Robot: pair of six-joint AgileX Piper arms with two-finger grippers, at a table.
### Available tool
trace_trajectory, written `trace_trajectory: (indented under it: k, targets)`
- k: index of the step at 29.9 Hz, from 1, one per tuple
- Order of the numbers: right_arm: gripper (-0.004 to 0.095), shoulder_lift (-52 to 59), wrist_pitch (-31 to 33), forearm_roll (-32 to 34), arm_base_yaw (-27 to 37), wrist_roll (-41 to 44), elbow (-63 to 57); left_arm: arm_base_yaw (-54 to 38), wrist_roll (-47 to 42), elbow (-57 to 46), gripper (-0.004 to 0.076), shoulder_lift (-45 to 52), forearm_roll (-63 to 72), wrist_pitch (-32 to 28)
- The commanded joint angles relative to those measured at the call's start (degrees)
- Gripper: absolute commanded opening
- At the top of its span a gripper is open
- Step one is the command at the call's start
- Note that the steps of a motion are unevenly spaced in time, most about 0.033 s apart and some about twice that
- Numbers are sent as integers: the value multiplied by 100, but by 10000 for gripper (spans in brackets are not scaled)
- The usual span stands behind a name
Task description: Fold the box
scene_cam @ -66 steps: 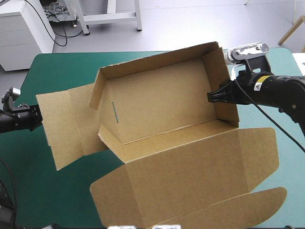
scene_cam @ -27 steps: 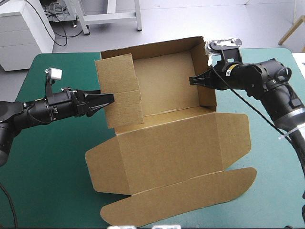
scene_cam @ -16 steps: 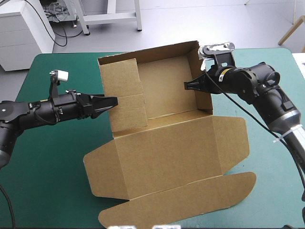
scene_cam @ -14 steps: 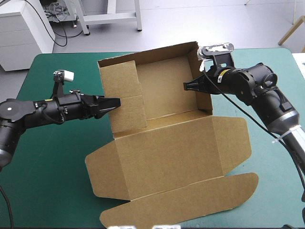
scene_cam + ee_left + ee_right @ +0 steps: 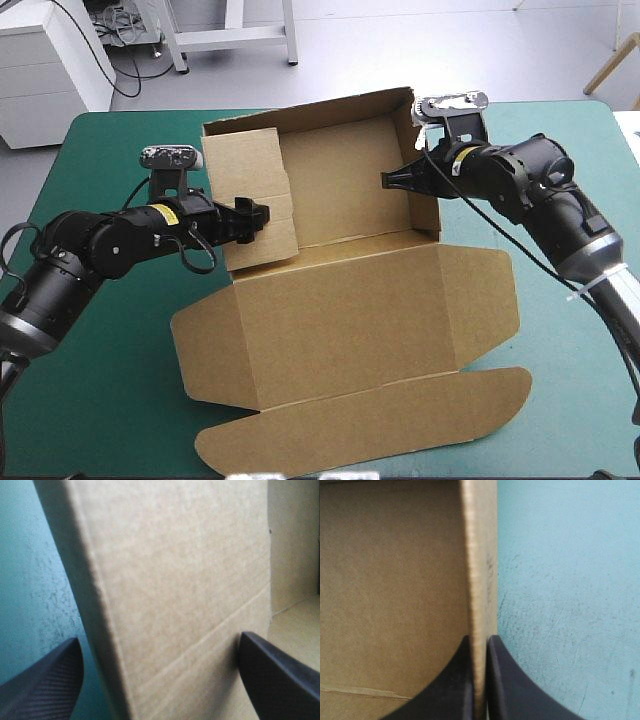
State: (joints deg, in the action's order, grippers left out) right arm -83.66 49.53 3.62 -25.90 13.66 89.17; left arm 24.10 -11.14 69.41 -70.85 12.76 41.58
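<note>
The brown box (image 5: 360, 310) lies mid-table with its back and side walls raised and its lid flat toward the front edge. My right gripper (image 5: 386, 181) is shut on the top edge of the right wall (image 5: 430, 215). In the right wrist view the black fingers (image 5: 480, 639) pinch that board edge (image 5: 481, 555), the box's inside on one side and teal-green cover on the other. My left gripper (image 5: 262, 212) is open at the upright left wall (image 5: 250, 170). In the left wrist view its gripper (image 5: 159, 638) straddles the wall (image 5: 175, 570), fingers wide apart.
The lid's rounded tuck flap (image 5: 380, 435) reaches close to the table's front edge. Bare teal-green cover (image 5: 100, 390) lies to the left front of the box and to its right (image 5: 570, 330). The box's back wall (image 5: 340, 170) stands near the far edge.
The left wall slanted outward above the table earlier and now stands upright. My left gripper moved in from the left edge to that wall. My right gripper shifted the right wall inward, leftward.
</note>
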Motion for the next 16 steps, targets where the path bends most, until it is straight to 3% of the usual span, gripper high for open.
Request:
trace_trajectory:
  k: [1, 8, 11, 14, 16]
  targets:
    - [-2, 228, -491, -66, -19, 81, 177, 289, -820, 233, 599, 57, -756, -551]
    - [-2, 228, -414, -66, -19, 9, 177, 323, -870, 590, 594, -250, -1031, -542]
    - [-2, 228, -400, -56, -19, -3, 177, 323, -943, 664, 547, -378, -1073, -502]
    - [-2, 228, -381, -42, -19, -3, 177, 323, -943, 664, 380, -492, -1100, -502]
    - [-2, 228, -358, -18, -19, -29, 177, 323, -943, 664, 168, -499, -1153, -529]
